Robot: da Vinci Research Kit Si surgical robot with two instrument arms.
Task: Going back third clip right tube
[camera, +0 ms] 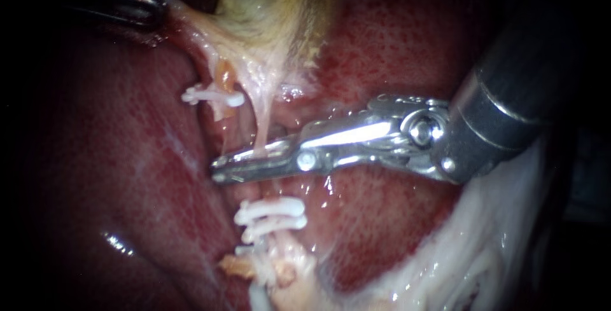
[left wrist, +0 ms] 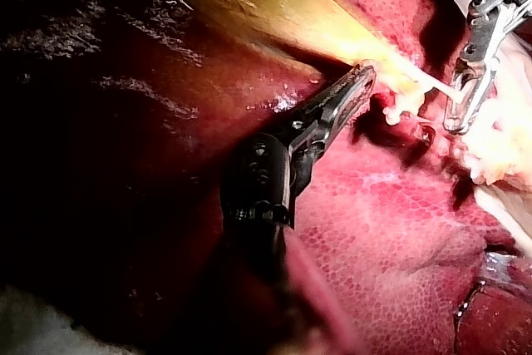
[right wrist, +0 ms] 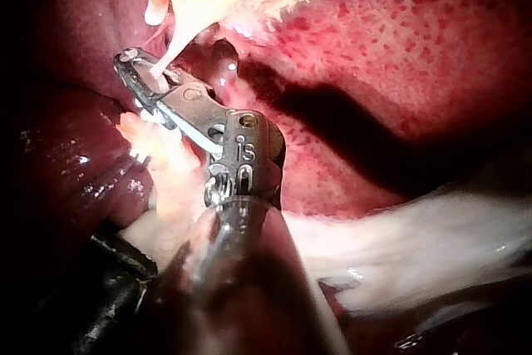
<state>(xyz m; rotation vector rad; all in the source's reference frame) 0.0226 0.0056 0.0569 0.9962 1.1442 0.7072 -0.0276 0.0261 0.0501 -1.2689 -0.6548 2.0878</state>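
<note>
Liver (camera: 114, 158), dark red and wet, forms the background across the whole endoscope view.

Upper left: the left instrument (camera: 156, 7) enters as a dark shaft. Its jaws are clamped on the pale edge of the gallbladder (camera: 273, 6), which hangs yellowish at top centre and is drawn taut toward that corner.

Left of centre: an upper clip (camera: 213, 96), white, lies across an orange-tinged stub just below the gallbladder.

Centre: the right tube (camera: 259, 120), a thin pale strand, runs down from the gallbladder and reaches the right instrument (camera: 248, 163). This instrument's jaws point toward the left of the frame and stand slightly apart. The right wrist view shows the tube passing through the gap between them. No clip can be made out inside the jaws.

Below centre: two lower clips (camera: 270, 212), white and stacked close together, sit across the same tube just under the jaws, with frayed pale tissue beneath them.

Right: the metal shaft comes in from the upper right.

Lower right: a white tissue band (camera: 484, 247) lies over the liver.
</note>
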